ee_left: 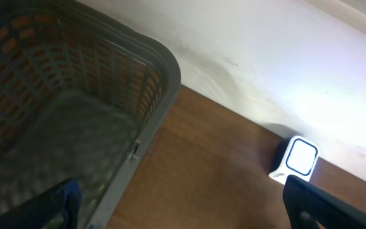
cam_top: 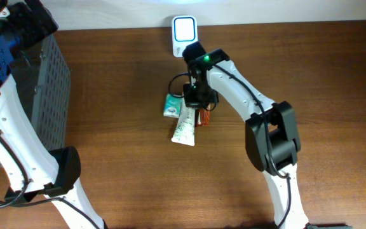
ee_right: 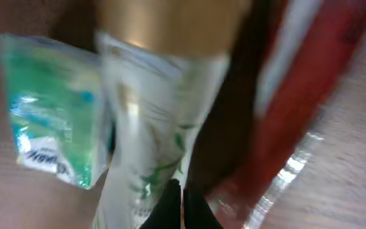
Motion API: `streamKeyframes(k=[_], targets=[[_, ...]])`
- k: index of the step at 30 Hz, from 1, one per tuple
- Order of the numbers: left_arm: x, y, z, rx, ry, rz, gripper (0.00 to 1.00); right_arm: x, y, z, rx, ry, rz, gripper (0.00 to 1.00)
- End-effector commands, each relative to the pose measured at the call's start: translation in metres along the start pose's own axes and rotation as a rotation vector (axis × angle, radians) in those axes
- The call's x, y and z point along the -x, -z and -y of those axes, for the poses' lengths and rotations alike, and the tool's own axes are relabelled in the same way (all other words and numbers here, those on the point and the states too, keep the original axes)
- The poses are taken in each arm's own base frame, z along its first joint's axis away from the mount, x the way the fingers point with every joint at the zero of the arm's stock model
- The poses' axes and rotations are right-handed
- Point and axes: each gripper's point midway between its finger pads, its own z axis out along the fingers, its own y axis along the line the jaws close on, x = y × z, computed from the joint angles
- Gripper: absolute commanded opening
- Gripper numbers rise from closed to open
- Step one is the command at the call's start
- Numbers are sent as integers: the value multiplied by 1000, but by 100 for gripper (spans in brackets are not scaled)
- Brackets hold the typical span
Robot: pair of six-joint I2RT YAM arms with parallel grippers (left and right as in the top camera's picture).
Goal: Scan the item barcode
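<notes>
Grasp step, judged from the frames. Right pincer [ee_right: 182, 205] shut narrow, tips pressed together. Down low on the white tube [ee_right: 151, 133] with the gold cap, right at the tube's edge beside the dark gap. Cannot tell whether a fold of the tube is pinched or nothing at all; no barcode seen on any face.

Tube flat on the table [cam_top: 119, 159], directly under the right pincer, cap end toward the wrist camera's top. Taken as the item to scan, as a guess only.

Next, as a judgement: confirm the hold, lift clear of the neighbours, carry to the barcode scanner [cam_top: 183, 30], turn the code face to its lit window. Scanner just beyond the right pincer, at the far table edge, window glowing. Reopen and regrasp if the tips hold only air.

Clutter: green packet [ee_right: 53, 124] touching or just beside the tube, on the pincer's left in the wrist view. Red packet [ee_right: 304, 95] on the pincer's right, close by. Risk of dragging either one on the lift.

Left pincer [ee_left: 183, 213] spread wide, holding nothing, over the grey basket [ee_left: 164, 70], well apart from the items. Not in the way.
</notes>
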Motion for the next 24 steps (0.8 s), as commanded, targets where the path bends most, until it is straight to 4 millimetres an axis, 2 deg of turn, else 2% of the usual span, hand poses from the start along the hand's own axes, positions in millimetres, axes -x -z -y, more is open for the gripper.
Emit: streamKeyframes(k=[1, 3, 4, 8, 10, 11, 12, 13, 14, 15, 16, 17, 20, 22, 24], targets=[[4, 8, -4, 6, -10, 20, 99, -8, -26, -29, 57, 42, -31, 4], [4, 8, -4, 6, -10, 20, 99, -3, -23, -55, 170, 68, -11, 4], [4, 8, -4, 6, -10, 20, 99, -1, -21, -61, 201, 54, -9, 4], [4, 8, -4, 6, -10, 20, 99, -2, -16, -80, 304, 36, -25, 4], [4, 8, -4, 6, -10, 20, 99, 5, -3, -82, 306, 32, -3, 4], [3, 8, -4, 6, -10, 20, 99, 16, 14, -77, 288, 42, 35, 4], [4, 8, -4, 6, -10, 20, 99, 32, 41, -59, 212, 50, 95, 4], [4, 8, -4, 6, -10, 20, 99, 44, 60, -31, 99, 21, 145, 4], [4, 8, -4, 6, -10, 20, 99, 51, 73, -8, 14, -7, 175, 11], [4, 8, -4, 6, -10, 20, 99, 55, 84, 19, -61, -42, 189, 33], [4, 8, -4, 6, -10, 20, 99, 53, 88, 43, -68, -12, 151, 45], [4, 8, -4, 6, -10, 20, 99, 51, 85, 53, -61, -6, 123, 54], [4, 8, -4, 6, -10, 20, 99, 39, 71, 72, 98, 23, 14, 65], [4, 8, -4, 6, -10, 20, 99, 34, 54, 79, 182, -19, -26, 64], [4, 8, -4, 6, -10, 20, 99, 28, 44, 65, 312, 25, -50, 60]])
